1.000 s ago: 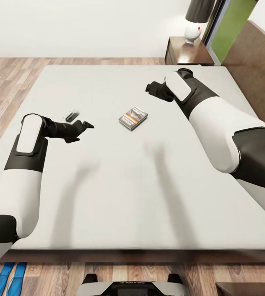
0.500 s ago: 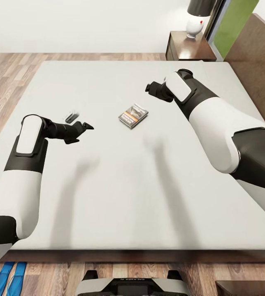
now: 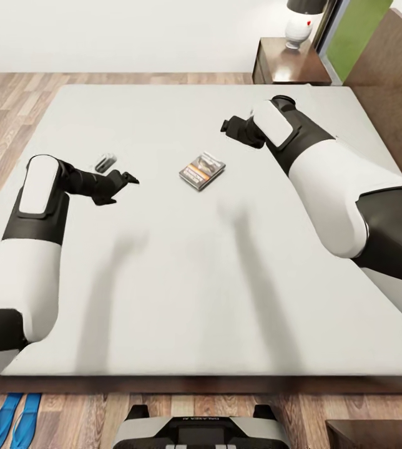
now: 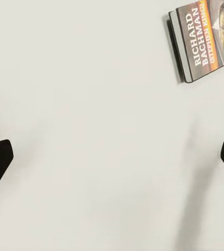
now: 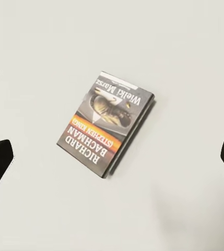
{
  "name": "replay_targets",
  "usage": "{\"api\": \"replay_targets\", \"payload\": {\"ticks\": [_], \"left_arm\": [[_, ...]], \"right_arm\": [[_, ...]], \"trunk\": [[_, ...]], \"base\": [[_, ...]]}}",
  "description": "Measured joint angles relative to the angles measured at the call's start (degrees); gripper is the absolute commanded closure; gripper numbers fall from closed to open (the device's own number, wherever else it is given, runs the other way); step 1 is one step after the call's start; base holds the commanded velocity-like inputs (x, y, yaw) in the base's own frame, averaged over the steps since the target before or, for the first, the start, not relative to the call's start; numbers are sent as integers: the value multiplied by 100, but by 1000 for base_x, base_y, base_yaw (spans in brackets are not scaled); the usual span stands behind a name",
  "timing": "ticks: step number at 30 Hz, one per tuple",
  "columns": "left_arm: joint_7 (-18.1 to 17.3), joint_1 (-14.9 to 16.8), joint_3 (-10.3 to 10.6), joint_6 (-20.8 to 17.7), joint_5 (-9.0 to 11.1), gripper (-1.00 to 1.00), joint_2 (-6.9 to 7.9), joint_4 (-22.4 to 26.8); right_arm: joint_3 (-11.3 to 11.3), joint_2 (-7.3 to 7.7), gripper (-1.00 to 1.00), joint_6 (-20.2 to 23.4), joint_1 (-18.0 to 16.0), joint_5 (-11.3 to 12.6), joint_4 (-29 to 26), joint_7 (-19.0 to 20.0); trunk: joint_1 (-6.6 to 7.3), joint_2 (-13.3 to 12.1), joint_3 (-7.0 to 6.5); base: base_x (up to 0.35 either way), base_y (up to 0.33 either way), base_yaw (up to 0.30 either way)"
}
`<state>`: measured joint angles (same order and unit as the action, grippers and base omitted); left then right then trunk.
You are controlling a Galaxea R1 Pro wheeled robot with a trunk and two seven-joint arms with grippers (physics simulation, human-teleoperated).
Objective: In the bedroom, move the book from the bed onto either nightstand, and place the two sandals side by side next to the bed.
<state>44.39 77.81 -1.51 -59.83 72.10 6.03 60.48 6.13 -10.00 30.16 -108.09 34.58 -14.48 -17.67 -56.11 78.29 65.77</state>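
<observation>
The book [image 3: 201,170] lies flat on the white bed [image 3: 182,299], between the two arms. The right gripper [image 3: 228,126] hangs above it with jaws apart (the left gripper [image 3: 128,179] likewise). Blue sandals [image 3: 14,419] lie together on the floor.

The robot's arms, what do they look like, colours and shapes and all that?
Both arms are chunky glossy white shells with black joint sections and a white panel on each black forearm. They narrow to black wrists ending in the left gripper and right gripper, both black with two dark fingers. No cables or markings show.
</observation>
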Motion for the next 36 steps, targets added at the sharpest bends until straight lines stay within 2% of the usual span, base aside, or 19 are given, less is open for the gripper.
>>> {"api": "replay_targets", "payload": {"ticks": [4,7,9,17,36], "left_arm": [[65,471,15,1,5,-100,-70,-319],[169,749,26,4,5,-100,-214,-455],[221,814,31,-2,-9,-100,-263,-485],[475,867,31,-3,-21,-100,-278,-490],[599,761,23,-3,-15,-100,-219,-505]], "right_arm": [[-48,0,-100,1,-253,78,5,-44],[-240,0,-100,3,-509,295,32,-136],[-314,0,-100,2,-599,382,41,-304],[-449,0,-100,-274,-733,566,19,-992],[-485,0,-100,-394,-662,602,17,-1085]], "trunk": [[0,0,36],[0,0,62],[0,0,81],[0,0,152],[0,0,322]], "base": [[0,0,0],[0,0,0],[0,0,0],[0,0,0],[0,11,0]]}}
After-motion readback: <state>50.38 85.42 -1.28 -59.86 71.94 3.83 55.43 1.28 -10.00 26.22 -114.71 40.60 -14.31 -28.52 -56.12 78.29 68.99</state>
